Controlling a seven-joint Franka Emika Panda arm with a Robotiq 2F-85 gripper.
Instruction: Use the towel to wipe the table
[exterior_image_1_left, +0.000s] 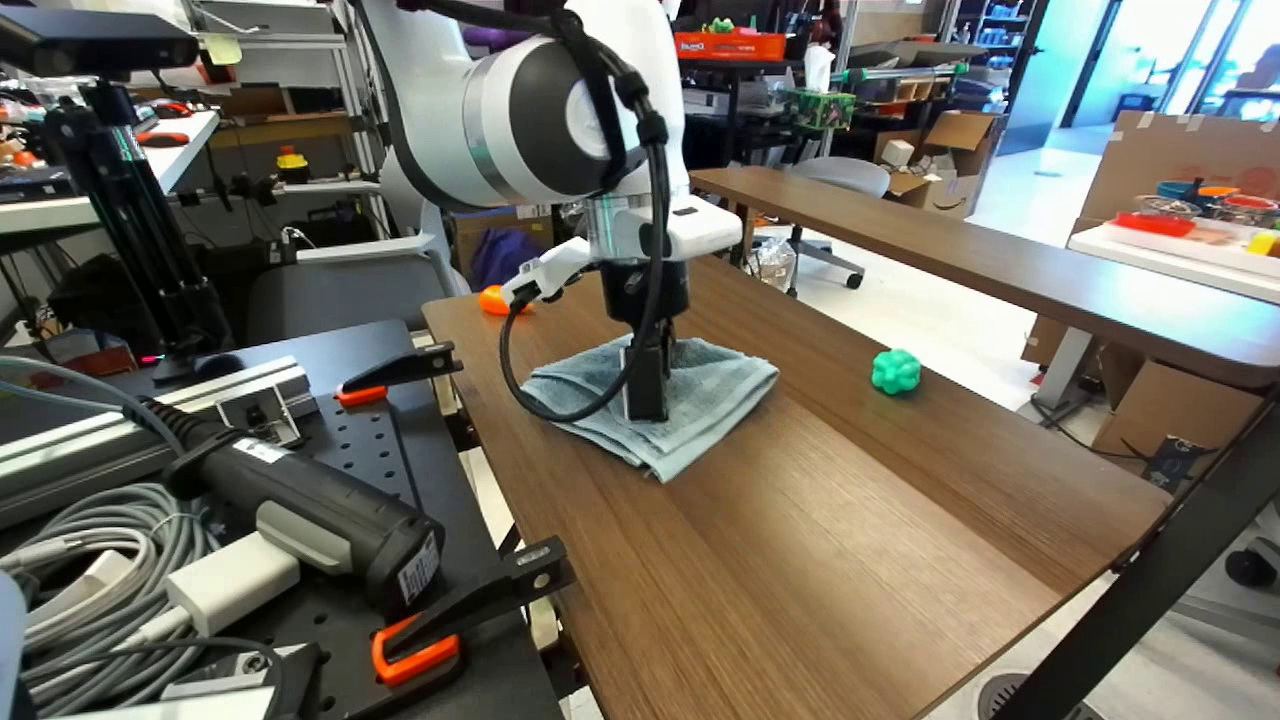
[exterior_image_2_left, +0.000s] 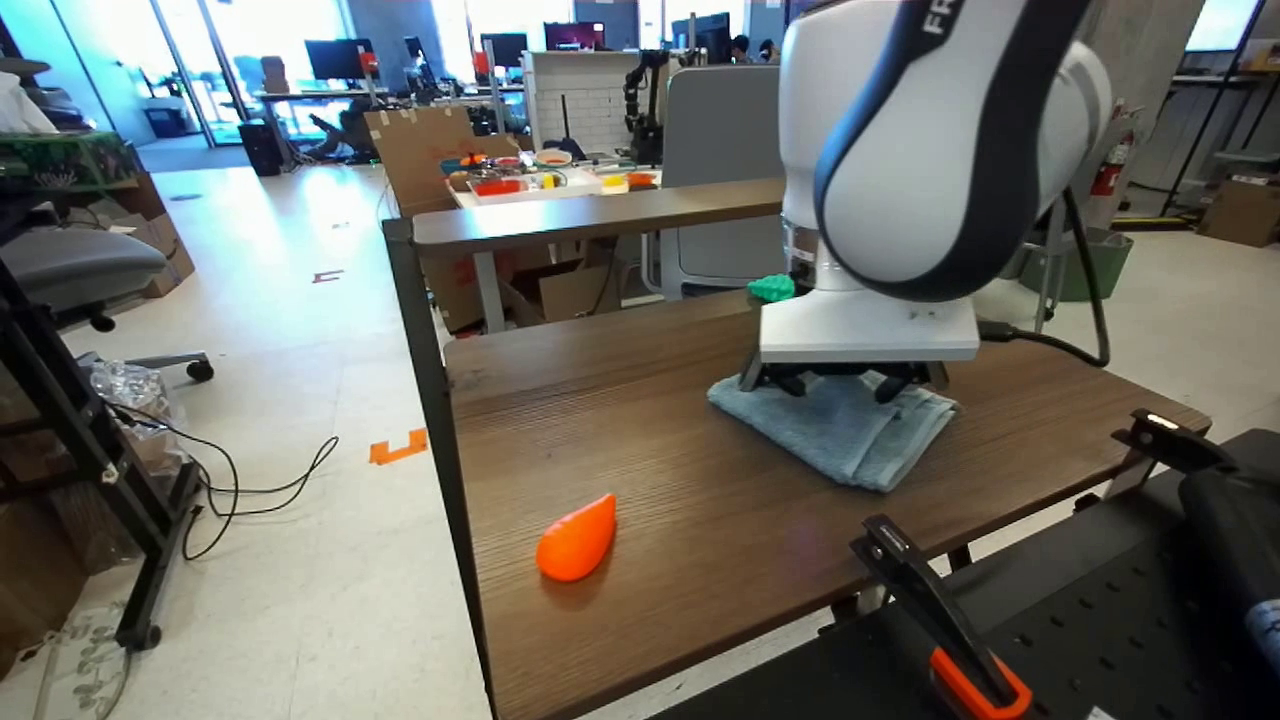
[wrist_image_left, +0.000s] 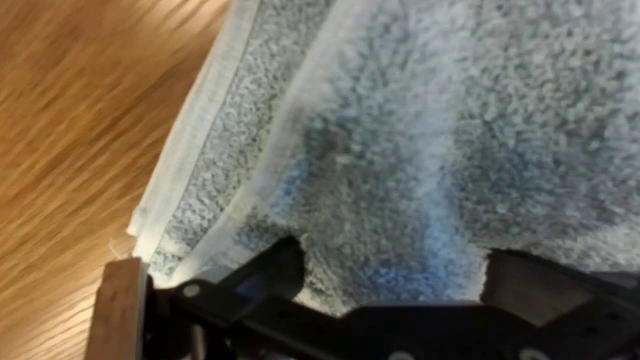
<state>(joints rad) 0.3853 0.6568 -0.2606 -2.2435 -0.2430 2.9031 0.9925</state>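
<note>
I see my pincer (exterior_image_2_left: 843, 382) spread over the towel (exterior_image_2_left: 850, 440) on the table (exterior_image_1_left: 820, 550). An orange object (exterior_image_2_left: 575, 545) lies apart from the towel.

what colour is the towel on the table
The towel is pale grey-blue, showing best in an exterior view.

Table (exterior_image_1_left: 850, 520): wood-grain top, smooth, low sheen. On table: towel (exterior_image_1_left: 725, 385), cloth, rough looped pile, matt; orange object (exterior_image_2_left: 575, 545), smooth. Above table: robot arm (exterior_image_2_left: 900, 190), smooth. Beside table: dark bench (exterior_image_1_left: 505, 680), matt.
</note>
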